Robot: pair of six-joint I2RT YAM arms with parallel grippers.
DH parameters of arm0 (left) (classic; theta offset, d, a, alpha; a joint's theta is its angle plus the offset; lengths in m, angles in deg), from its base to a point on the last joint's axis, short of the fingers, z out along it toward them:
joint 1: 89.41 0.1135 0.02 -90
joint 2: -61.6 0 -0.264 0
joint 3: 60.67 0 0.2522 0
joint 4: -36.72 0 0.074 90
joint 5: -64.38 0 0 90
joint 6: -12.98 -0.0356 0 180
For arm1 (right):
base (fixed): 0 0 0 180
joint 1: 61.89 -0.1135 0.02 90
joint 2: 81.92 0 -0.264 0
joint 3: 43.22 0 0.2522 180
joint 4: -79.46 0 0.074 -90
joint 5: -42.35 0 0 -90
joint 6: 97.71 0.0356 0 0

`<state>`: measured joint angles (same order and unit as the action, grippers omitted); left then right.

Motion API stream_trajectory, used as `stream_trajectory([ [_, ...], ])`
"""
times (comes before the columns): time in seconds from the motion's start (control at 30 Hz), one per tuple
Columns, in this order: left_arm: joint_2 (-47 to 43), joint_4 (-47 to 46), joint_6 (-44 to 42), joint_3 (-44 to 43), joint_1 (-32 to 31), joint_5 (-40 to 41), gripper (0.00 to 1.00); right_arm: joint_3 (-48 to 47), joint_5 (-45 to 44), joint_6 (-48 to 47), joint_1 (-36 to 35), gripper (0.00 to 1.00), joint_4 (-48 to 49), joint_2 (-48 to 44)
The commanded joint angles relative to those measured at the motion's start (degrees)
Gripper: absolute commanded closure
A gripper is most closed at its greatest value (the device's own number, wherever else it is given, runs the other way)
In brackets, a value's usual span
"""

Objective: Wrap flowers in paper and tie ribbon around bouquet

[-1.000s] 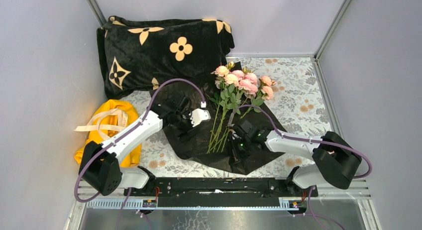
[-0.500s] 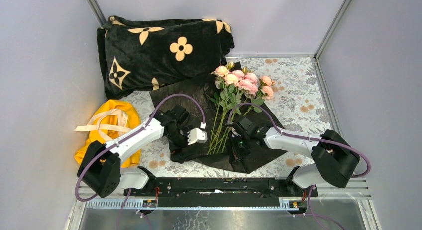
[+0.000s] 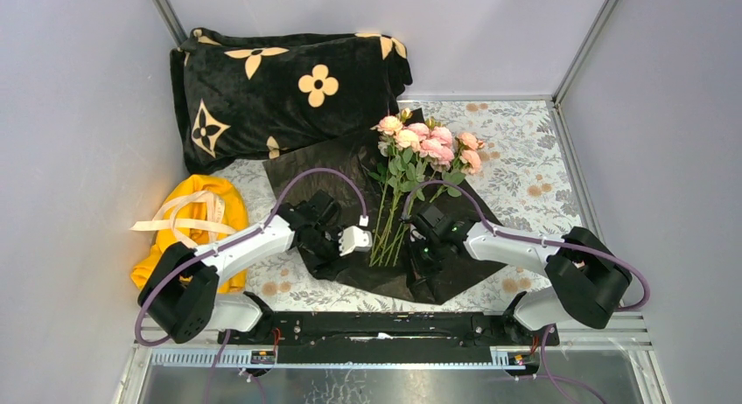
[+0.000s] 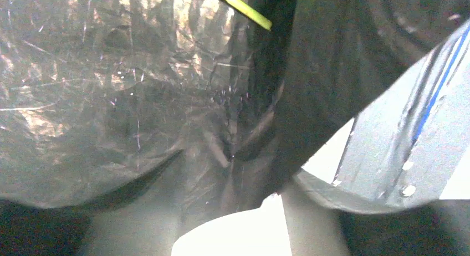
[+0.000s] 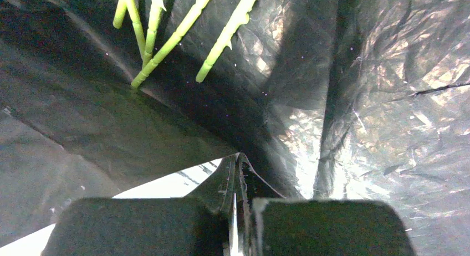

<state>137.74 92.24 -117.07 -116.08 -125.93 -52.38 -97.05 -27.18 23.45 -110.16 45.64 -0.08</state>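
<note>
The flowers (image 3: 426,144), pale pink roses, lie on the black paper (image 3: 328,163) with their green stems (image 3: 385,238) pointing toward me. My left gripper (image 3: 341,245) sits just left of the stem ends with its jaws apart. Crumpled paper (image 4: 111,90) fills its wrist view, and its dark fingers show at the bottom. My right gripper (image 3: 427,248) is right of the stems, shut on a raised fold of paper (image 5: 239,167). The stem ends (image 5: 172,40) lie just beyond that fold. The cream ribbon (image 3: 179,213) rests on the yellow cloth at the left.
A thick black blanket with tan flower marks (image 3: 280,85) is heaped at the back left. The yellow cloth (image 3: 188,233) lies by the left wall. A floral tablecloth (image 3: 525,172) shows to the right of the paper. Grey walls close in both sides.
My left gripper has come down from the paper's middle toward the near edge, beside the stem ends, dragging the paper's left side. My right gripper shifted slightly left, keeping its hold.
</note>
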Motion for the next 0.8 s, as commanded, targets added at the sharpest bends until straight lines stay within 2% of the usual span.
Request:
stream_trajectory([
  [0.0, -0.31, -3.91, 0.39, 0.17, -0.25, -0.79, 0.45, -1.37, -0.14, -2.15, 0.96, 1.00, -2.66, -1.03],
  [0.07, 0.09, -2.22, -0.44, -0.50, -0.22, -2.38, 0.64, -1.39, 0.07, -2.98, 1.29, 1.00, -3.45, -1.29],
  [0.13, 0.60, -0.96, -1.37, -0.87, -0.23, -3.33, 0.90, -1.93, 0.23, -4.02, 1.62, 1.00, -4.66, -1.27],
  [0.17, 0.83, -0.23, -2.03, -1.08, -0.23, -3.45, 0.98, -2.27, 0.19, -4.67, 1.87, 1.00, -5.45, -1.25],
  [0.33, 3.86, 0.84, -2.47, -2.09, 0.54, -1.01, 1.00, -2.58, 0.60, -6.79, 3.78, 1.00, -6.09, -0.48],
  [0.6, 10.12, -5.26, 1.07, 0.25, 2.47, 6.82, 1.00, -3.88, 0.58, -8.78, 5.47, 1.00, -4.87, 3.85],
  [0.77, 10.19, -5.68, 3.25, 1.30, 2.50, 4.99, 1.00, -4.23, -0.37, -9.26, 5.71, 1.00, -5.77, 5.85],
])
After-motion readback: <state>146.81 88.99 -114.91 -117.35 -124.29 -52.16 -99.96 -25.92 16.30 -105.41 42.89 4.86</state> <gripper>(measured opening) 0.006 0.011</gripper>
